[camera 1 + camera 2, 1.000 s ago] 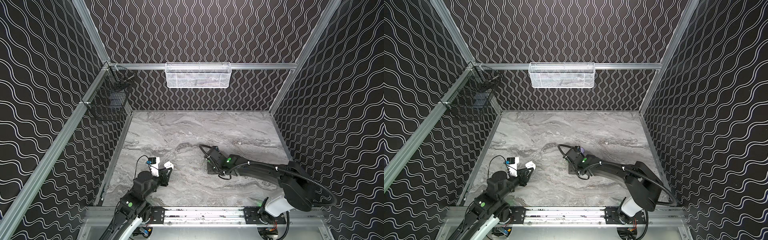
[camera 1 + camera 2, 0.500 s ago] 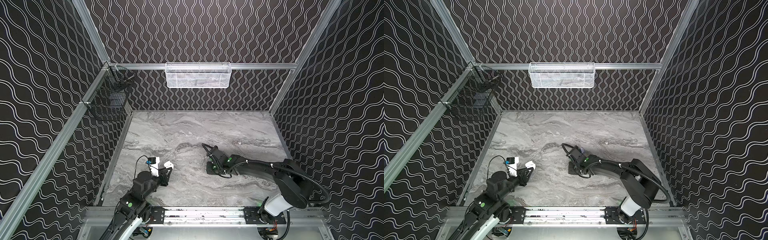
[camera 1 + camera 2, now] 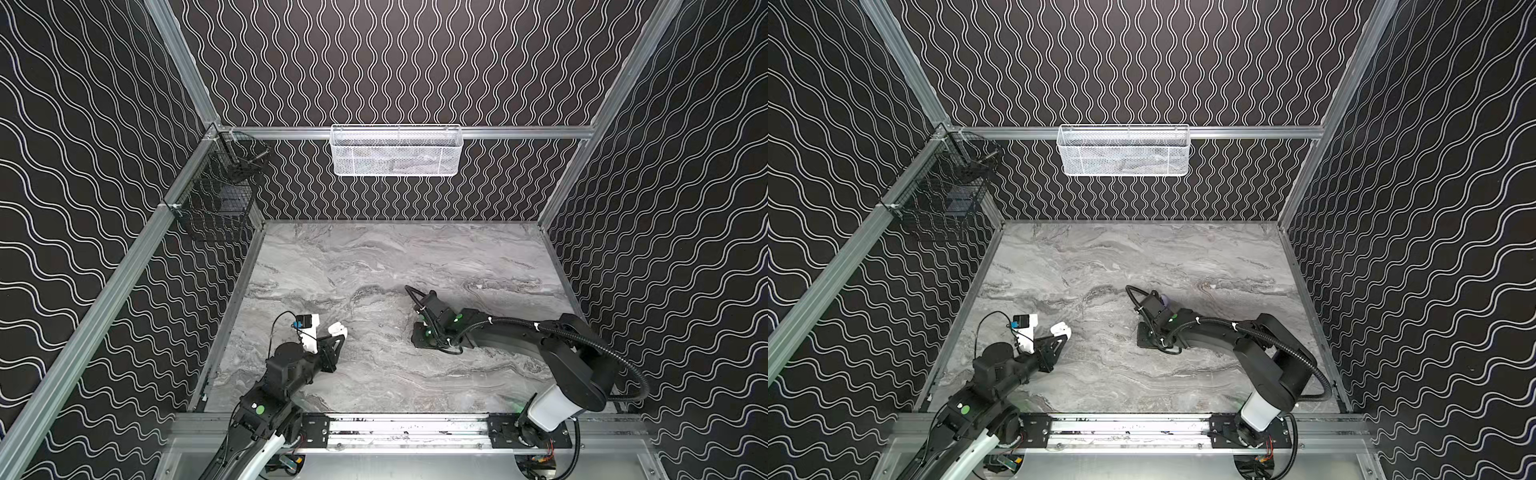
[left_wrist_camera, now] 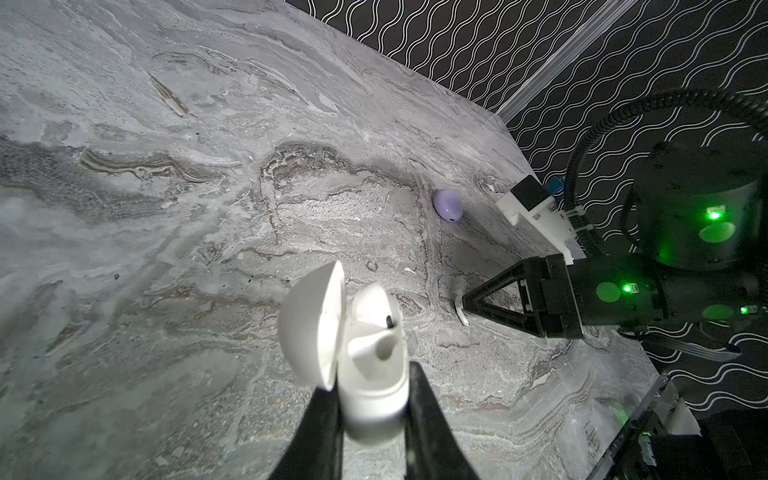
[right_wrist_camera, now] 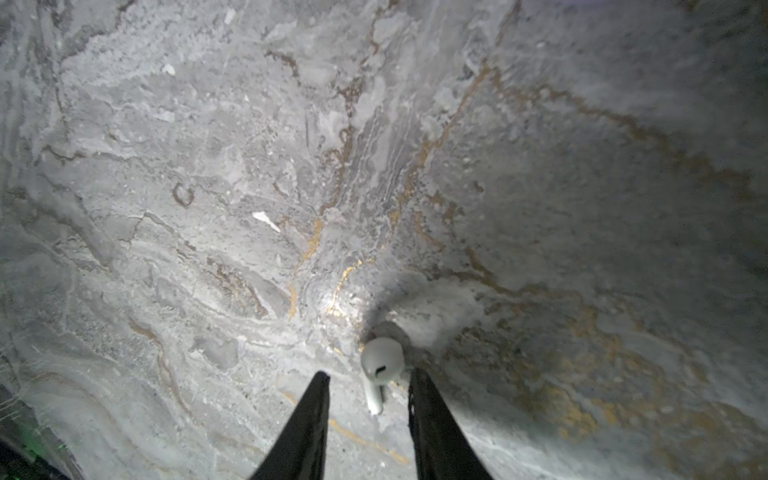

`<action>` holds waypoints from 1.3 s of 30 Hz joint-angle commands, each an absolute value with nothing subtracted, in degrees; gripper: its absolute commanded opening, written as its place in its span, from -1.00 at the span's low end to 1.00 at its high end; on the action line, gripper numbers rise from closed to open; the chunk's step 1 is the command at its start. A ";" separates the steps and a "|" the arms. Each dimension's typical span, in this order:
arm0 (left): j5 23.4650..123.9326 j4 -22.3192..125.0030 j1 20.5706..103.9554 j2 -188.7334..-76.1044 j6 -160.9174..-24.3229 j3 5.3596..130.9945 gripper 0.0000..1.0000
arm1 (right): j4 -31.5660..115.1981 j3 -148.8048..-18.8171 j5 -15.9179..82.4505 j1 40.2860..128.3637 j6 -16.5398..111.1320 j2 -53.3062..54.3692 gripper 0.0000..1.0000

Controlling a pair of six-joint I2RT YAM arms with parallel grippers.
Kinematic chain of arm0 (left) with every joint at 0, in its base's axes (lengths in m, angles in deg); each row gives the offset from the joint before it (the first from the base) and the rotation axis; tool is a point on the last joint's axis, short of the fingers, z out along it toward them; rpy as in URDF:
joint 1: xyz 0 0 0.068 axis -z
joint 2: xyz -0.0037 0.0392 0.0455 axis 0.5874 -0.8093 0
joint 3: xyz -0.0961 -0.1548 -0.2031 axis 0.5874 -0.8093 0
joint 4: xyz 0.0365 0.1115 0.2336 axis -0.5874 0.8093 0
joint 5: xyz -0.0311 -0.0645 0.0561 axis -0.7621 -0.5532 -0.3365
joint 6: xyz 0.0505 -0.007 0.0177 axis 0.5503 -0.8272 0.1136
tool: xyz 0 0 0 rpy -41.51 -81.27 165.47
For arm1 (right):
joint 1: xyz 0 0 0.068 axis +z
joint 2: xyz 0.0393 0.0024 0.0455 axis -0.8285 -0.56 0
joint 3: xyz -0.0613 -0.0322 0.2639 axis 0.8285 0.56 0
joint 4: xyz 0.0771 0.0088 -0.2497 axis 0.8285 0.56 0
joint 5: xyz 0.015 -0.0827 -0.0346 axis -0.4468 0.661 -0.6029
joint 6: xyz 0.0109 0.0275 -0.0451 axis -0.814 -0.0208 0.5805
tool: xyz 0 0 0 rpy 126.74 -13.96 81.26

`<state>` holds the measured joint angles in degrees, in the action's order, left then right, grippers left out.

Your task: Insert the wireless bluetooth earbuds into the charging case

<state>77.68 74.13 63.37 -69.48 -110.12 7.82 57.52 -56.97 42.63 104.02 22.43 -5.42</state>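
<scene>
- White earbud (image 5: pixel 382 357) lies on the marble worktop (image 5: pixel 208 166) between the right pincer (image 5: pixel 369 372) tips, which stand spread either side of its stem.
- Open white case (image 4: pixel 376 332) sits pinched in the left pincer (image 4: pixel 372 378).

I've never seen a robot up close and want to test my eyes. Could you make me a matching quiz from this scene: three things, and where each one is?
Things:
1. white charging case
2. white earbud
3. lilac case

Places:
A. lying on the table between the open jaws of the right gripper
B. lying shut on the table, untouched
C. clamped, open, in the left gripper

Pairs: 1-C, 2-A, 3-B
</scene>
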 commanded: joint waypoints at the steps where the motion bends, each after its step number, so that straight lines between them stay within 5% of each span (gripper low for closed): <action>1: 77.18 72.09 63.31 -69.82 -109.54 7.87 -0.76 | 55.81 -56.66 42.16 103.69 22.44 -5.72 -0.27; 31: 77.36 72.17 63.35 -69.87 -109.61 7.93 -0.75 | 52.70 -56.32 38.67 102.59 23.29 -7.22 -0.27; 39: 77.27 72.08 63.31 -69.90 -109.62 7.87 -0.75 | 43.82 -53.64 30.36 103.76 23.71 -0.42 -0.29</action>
